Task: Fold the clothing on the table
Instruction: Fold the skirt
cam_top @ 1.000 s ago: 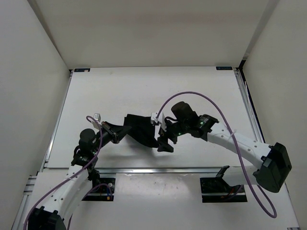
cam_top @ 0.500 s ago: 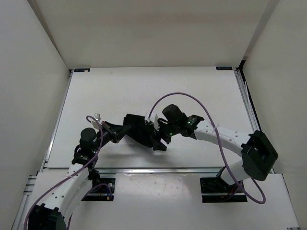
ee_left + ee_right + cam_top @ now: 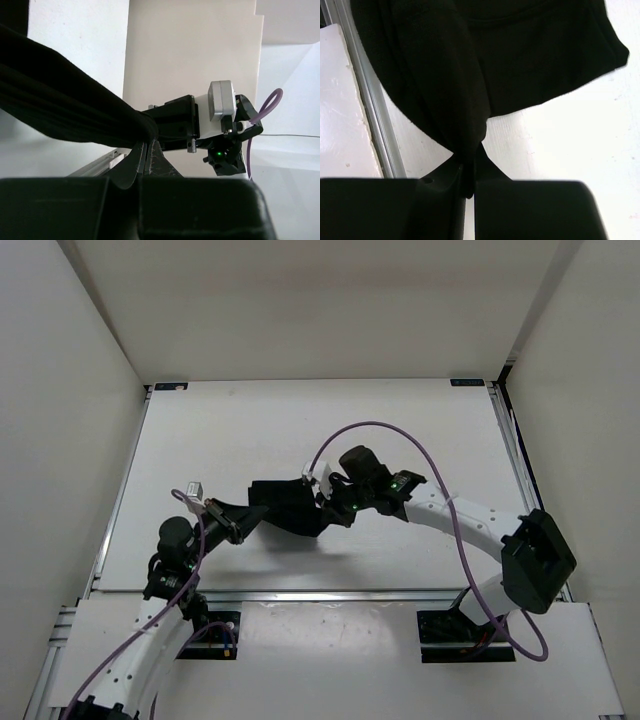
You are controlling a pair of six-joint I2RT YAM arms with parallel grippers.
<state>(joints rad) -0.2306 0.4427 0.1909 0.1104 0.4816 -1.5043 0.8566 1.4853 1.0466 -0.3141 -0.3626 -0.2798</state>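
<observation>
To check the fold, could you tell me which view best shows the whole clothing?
The top external view: the clothing spans from left gripper to right gripper. Each wrist view shows only part of the fabric.

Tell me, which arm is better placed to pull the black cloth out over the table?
Probably right: the right gripper pinches the cloth nearer the middle of the table; the left gripper pinches its other end off to the side.

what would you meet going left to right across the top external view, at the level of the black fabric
left gripper → clothing → right gripper; each gripper pinches one end of the fabric
</observation>
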